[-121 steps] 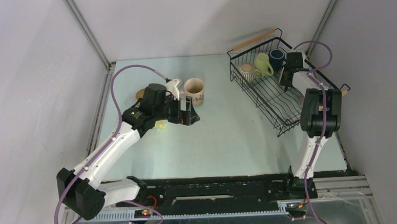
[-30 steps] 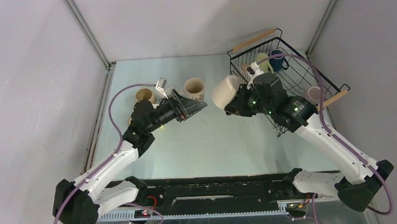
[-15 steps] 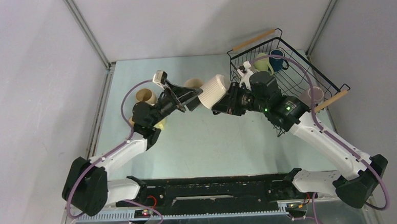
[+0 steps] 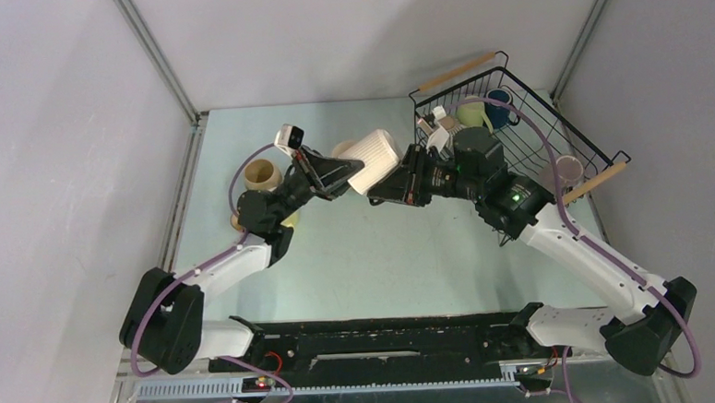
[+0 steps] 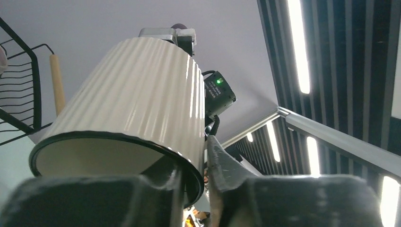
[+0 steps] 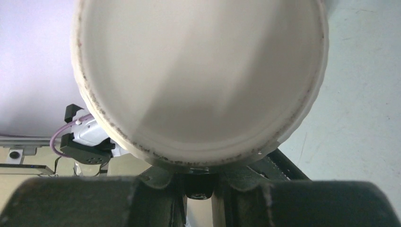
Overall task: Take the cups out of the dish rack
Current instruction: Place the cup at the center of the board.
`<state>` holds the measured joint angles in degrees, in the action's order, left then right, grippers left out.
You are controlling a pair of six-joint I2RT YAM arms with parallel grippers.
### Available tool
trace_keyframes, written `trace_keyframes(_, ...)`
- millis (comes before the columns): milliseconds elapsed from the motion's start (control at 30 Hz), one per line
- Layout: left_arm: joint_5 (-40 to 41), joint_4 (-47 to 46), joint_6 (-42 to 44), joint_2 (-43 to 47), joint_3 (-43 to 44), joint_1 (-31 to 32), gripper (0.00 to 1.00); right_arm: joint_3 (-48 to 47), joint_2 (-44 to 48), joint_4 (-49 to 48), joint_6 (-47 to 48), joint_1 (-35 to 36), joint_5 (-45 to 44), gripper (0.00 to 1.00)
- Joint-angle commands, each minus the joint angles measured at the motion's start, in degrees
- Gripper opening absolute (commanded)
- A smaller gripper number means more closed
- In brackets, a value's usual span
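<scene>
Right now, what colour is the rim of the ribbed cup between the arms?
Black, edging the ribbed cream-beige cup; clearest in the left wrist view.

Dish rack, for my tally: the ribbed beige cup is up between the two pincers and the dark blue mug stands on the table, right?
No. The dark blue mug sits in the black wire dish rack; the top view shows it. The ribbed beige cup is up between the left pincer and the right pincer.

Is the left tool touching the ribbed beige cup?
Touching. In the left wrist view, the dark rim of the ribbed beige cup sits pinched between the two fingers of the left tool, with no gap visible.
</scene>
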<state>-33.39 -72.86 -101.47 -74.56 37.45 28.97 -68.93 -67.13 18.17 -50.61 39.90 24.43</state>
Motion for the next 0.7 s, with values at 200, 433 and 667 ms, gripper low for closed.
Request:
trace_keyframes(200, -0.3, -6.6, 0.0, 3.1, -1.4, 0.1, 0.00, 2.7, 2.6, -7.5, -1.0, 0.8, 1.3, 0.00)
trace_keyframes(433, -1.2, -2.0, 5.0, 4.9, -2.4, 0.1, 0.00, 2.7, 2.7, -4.4, 2.1, 2.2, -2.5, 0.40)
trace_keyframes(667, -1.5, 17.5, 18.2, 11.9, -1.2, -0.2, 0.00, 4.1, 5.0, -1.5, 4.8, 2.7, -6.2, 0.85)
